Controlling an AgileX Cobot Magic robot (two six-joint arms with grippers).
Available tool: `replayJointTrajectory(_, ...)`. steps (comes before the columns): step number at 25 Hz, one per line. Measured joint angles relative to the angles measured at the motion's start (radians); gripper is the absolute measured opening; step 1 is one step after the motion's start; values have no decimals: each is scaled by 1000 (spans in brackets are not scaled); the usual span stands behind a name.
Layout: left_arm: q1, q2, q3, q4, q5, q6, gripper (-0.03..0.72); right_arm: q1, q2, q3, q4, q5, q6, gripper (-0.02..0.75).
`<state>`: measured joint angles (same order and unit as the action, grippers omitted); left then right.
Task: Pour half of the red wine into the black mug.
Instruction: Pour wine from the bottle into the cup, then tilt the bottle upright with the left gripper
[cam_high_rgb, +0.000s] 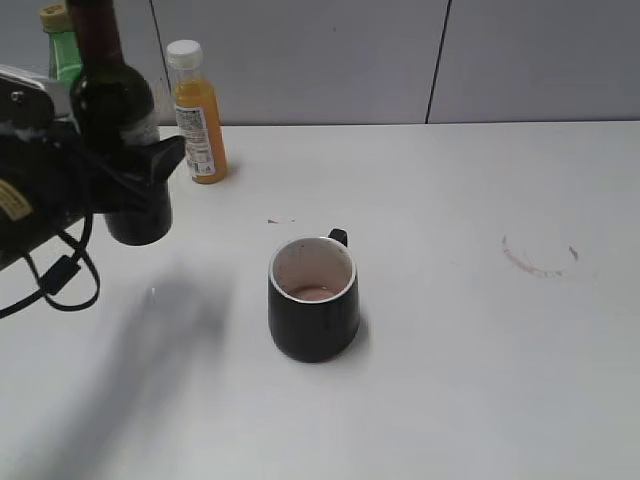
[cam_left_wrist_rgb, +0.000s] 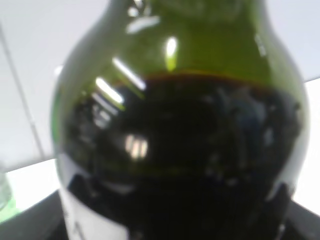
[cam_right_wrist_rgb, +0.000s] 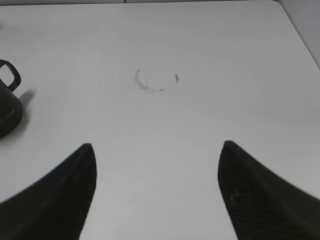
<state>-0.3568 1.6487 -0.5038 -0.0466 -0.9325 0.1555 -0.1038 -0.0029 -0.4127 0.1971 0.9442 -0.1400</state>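
Exterior view. White table (cam_high_rgb: 450, 400). Left gripper (cam_high_rgb: 140, 170), black, at the far left edge, fingers clamped around the lower body of the red wine bottle (cam_high_rgb: 115, 110); the bottle is upright and its base appears to be off the tabletop, with a soft shadow falling on the table below and in front of it. Dark red foil neck runs out of the top of the picture. Black mug (cam_high_rgb: 313, 300) near the table's middle, to the right of and nearer the camera than the bottle, well apart from it; white interior, handle turned away toward the back wall, a little pinkish liquid at the bottom. Orange juice bottle (cam_high_rgb: 197, 115) with white cap stands behind, just right of the wine bottle. Green bottle (cam_high_rgb: 62, 45) partly hidden behind the wine bottle at top left. Faint reddish ring stain (cam_high_rgb: 540, 260) on the table at right.

Left wrist view. Wine bottle (cam_left_wrist_rgb: 180, 130) fills the frame, blurred; green glass shoulder, dark liquid line just below it, corner of pale label at lower left. Fingers mostly hidden by the bottle.

Right wrist view. Right gripper (cam_right_wrist_rgb: 156, 195) above bare table (cam_right_wrist_rgb: 225, 50), both dark fingers wide apart, nothing between them. Ring stain (cam_right_wrist_rgb: 156, 82) ahead. Mug (cam_right_wrist_rgb: 7, 107) at the left edge, handle showing.
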Motion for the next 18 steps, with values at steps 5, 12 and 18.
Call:
replayJointTrajectory(5,-10,-102,88,-97,59,83,546,0,0,0,0,0,0,573)
replayJointTrajectory(12,-161,-180,122,-372,113,326,546,0,0,0,0,0,0,573)
replayJointTrajectory(18,-348,-181,123,-638,92,564,546,0,0,0,0,0,0,573)
